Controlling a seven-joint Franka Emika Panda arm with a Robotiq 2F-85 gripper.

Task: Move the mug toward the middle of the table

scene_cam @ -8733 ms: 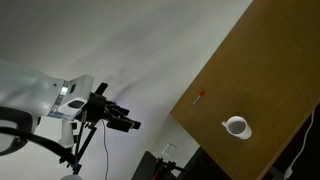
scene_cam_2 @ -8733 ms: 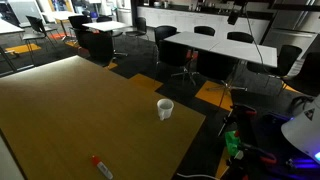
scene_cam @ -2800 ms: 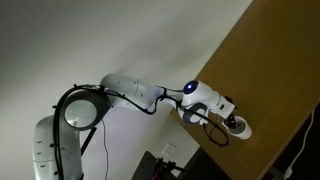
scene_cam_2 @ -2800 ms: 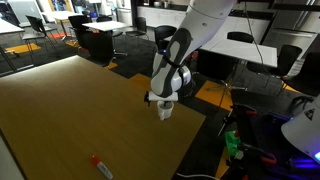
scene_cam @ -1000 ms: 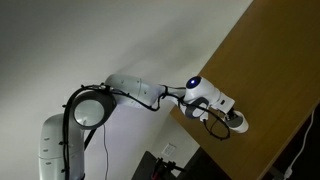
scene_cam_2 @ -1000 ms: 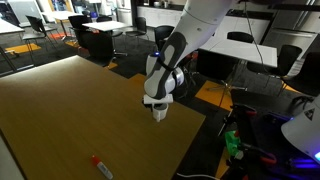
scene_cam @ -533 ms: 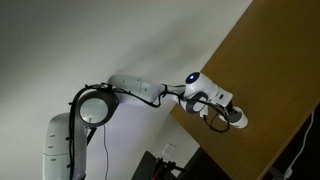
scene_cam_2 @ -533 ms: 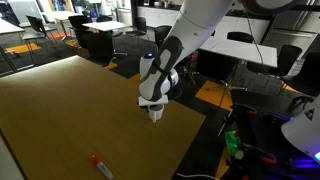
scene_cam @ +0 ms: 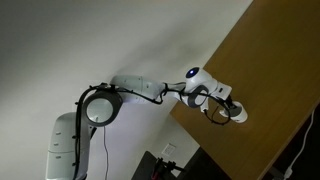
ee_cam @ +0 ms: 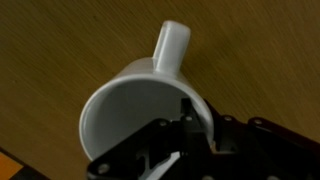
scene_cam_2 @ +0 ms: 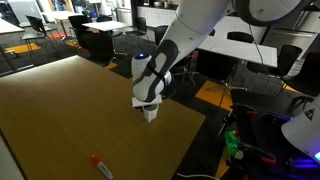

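The small white mug (ee_cam: 135, 105) fills the wrist view, its handle pointing up over the brown wooden table (ee_cam: 60, 40). My gripper (ee_cam: 195, 118) is shut on the mug's rim, one finger inside the cup and one outside. In the exterior view with the office behind, the arm reaches down from above, the gripper (scene_cam_2: 148, 103) holding the mug (scene_cam_2: 149, 114) near the table's (scene_cam_2: 60, 110) right-hand edge. From the other side the mug (scene_cam: 237, 114) shows just under the gripper (scene_cam: 228, 108), a little in from the table's (scene_cam: 280, 60) corner. I cannot tell whether the mug touches the table.
A tiny red-orange object (scene_cam_2: 102, 165) lies near the table's front edge. Beyond the table's right edge the floor drops away, with office chairs and tables (scene_cam_2: 215, 45) behind and cables and gear (scene_cam_2: 260, 145) at the lower right.
The gripper, now shut on the mug, has carried it leftward in the exterior view with the office behind, away from the table's edge toward its interior.
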